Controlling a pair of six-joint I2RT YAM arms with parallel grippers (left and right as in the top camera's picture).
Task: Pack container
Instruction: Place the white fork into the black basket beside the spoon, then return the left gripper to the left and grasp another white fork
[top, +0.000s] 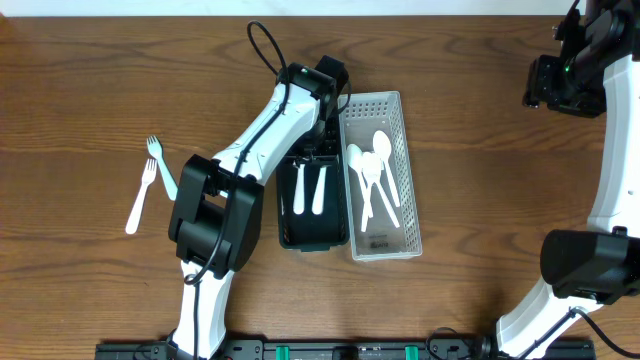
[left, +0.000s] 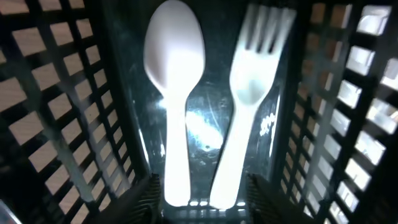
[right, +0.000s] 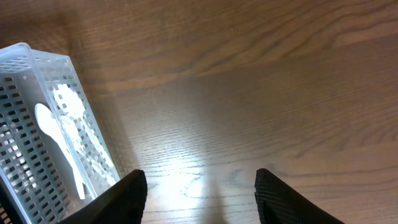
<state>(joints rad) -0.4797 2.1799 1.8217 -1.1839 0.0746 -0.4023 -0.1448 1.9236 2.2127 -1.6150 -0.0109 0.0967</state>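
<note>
A black slotted basket (top: 290, 236) stands beside a white slotted basket (top: 411, 235) at the table's middle. The black one holds a white spoon (left: 174, 93) and a white fork (left: 249, 99), both lying flat. My left gripper (left: 200, 196) is open inside the black basket, its fingers on either side of the two handles, holding nothing. The white basket holds several white spoons (top: 372, 175). Two loose forks, one white (top: 139, 196) and one pale blue (top: 160, 165), lie on the table at the left. My right gripper (right: 200, 199) is open and empty above bare wood.
The white basket (right: 37, 68) shows at the left edge of the right wrist view. The right arm (top: 575, 70) is raised at the table's far right corner.
</note>
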